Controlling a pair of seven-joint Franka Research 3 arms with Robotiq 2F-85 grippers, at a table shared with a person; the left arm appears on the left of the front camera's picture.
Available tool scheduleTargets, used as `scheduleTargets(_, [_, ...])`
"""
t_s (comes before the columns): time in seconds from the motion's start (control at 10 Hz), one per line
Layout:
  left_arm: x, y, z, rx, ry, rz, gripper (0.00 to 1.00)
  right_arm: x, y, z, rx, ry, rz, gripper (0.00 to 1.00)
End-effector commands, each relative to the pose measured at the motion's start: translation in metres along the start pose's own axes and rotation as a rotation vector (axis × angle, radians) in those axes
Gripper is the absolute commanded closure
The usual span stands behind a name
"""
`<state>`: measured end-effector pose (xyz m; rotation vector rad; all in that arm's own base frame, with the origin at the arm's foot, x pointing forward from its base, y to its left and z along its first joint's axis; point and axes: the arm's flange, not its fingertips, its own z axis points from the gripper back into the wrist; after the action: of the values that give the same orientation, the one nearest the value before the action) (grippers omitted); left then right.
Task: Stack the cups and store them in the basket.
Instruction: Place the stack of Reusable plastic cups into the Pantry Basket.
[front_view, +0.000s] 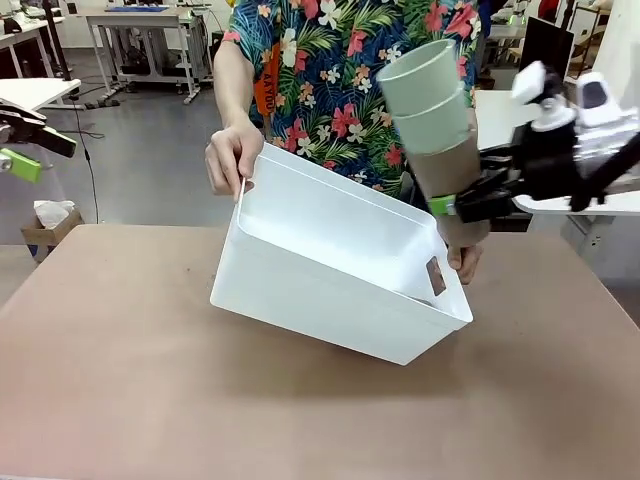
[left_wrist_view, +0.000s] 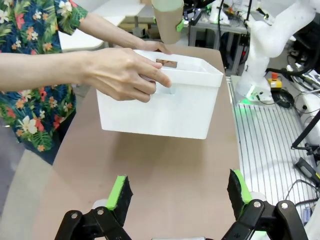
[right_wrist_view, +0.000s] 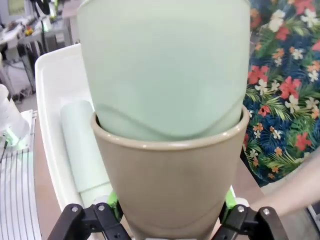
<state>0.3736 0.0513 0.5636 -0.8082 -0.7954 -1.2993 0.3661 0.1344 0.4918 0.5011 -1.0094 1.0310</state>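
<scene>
A person's hands hold the white basket tilted above the table, its opening turned toward the right arm. My right gripper is shut on a stack of cups held slanted over the basket's right end: a tan cup with two mint green cups nested in it. In the right wrist view the tan cup sits between the green pads, with a mint cup in it. Another mint cup lies inside the basket. My left gripper is open, well back from the basket.
The brown table spreads below and in front of the basket. The person stands at the far edge, one hand on the basket's right handle. The right arm's white base stands beside the table. My left gripper is at the far left.
</scene>
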Motion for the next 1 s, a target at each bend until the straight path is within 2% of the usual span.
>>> scheduleTargets(0.0, [0.003, -0.002, 0.001, -0.002, -0.011, 0.010, 0.00, 0.024, 0.008, -0.025, -0.018, 0.069, 0.024, 0.15])
scheduleTargets(0.3, [0.003, -0.002, 0.001, -0.002, -0.011, 0.010, 0.00, 0.028, 0.019, -0.066, -0.042, 0.155, 0.068, 0.15])
scheduleTargets(0.9, [0.003, -0.002, 0.001, -0.002, -0.011, 0.010, 0.00, 0.011, 0.026, -0.129, -0.075, 0.297, 0.147, 0.15])
